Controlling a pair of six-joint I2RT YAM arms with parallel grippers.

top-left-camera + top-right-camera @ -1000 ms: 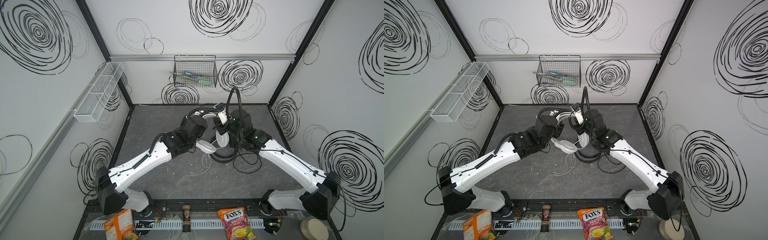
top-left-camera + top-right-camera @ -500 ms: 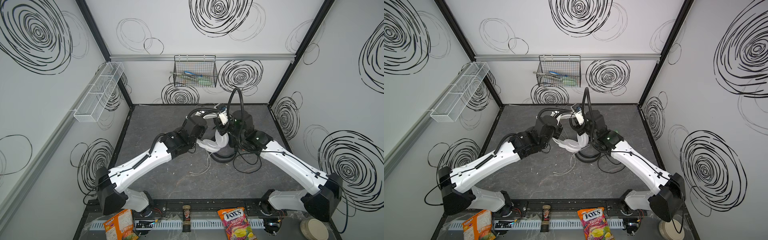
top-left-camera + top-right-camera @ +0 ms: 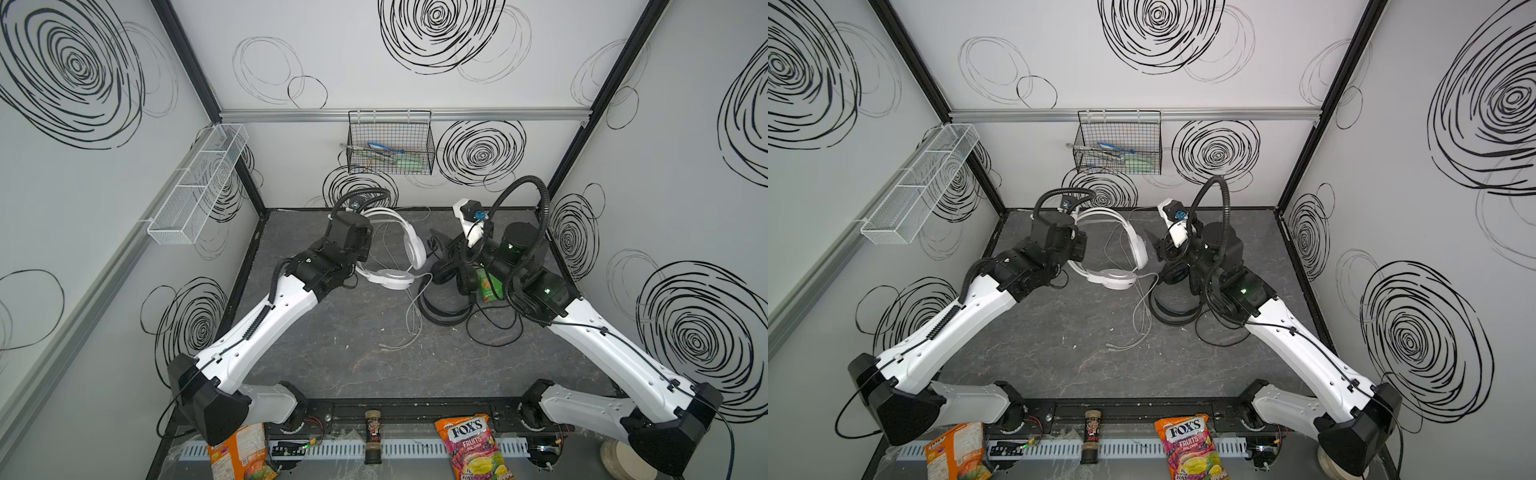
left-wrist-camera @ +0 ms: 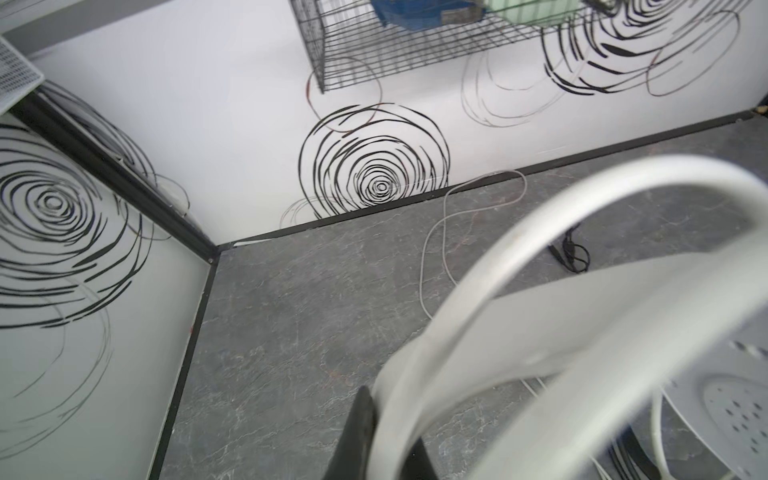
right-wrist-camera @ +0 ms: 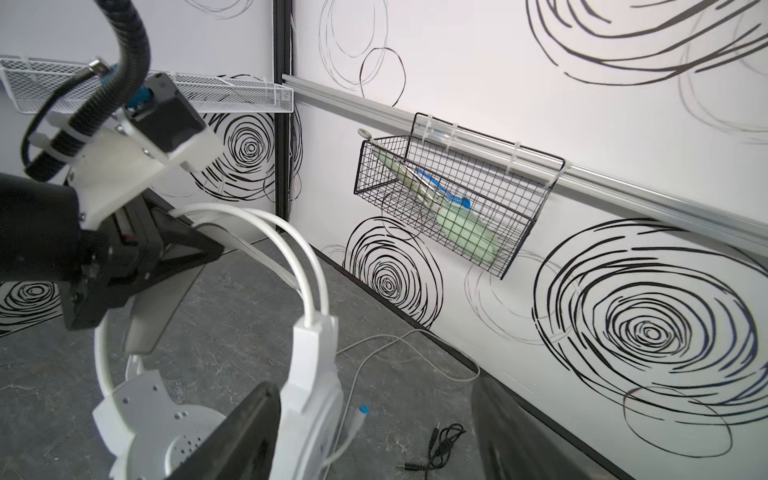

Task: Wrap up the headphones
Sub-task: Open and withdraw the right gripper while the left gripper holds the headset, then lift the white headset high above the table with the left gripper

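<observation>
The white headphones (image 3: 414,249) (image 3: 1136,249) hang above the table's back middle. My left gripper (image 4: 386,436) is shut on their white headband (image 4: 519,232); in both top views its wrist hides the grip. My right gripper (image 5: 374,436) stands open and empty just right of one white earcup (image 5: 309,399). The other earcup (image 3: 392,277) points toward the front. Their white cable (image 3: 411,316) trails onto the table. The black headphones (image 3: 446,274) (image 3: 1173,272) lie under my right arm, with their black cable (image 3: 494,332) looped beside them.
A green packet (image 3: 486,284) lies under my right wrist. A black wire basket (image 3: 390,145) hangs on the back wall, a white mesh shelf (image 3: 199,183) on the left wall. A small coiled black cable (image 5: 440,444) lies near the back wall. Snack bags (image 3: 473,444) line the front rail.
My left gripper has shut on the white headband. My right gripper has opened off the earcup. The two arms have drawn apart, and the white headphones went left with the left gripper.
</observation>
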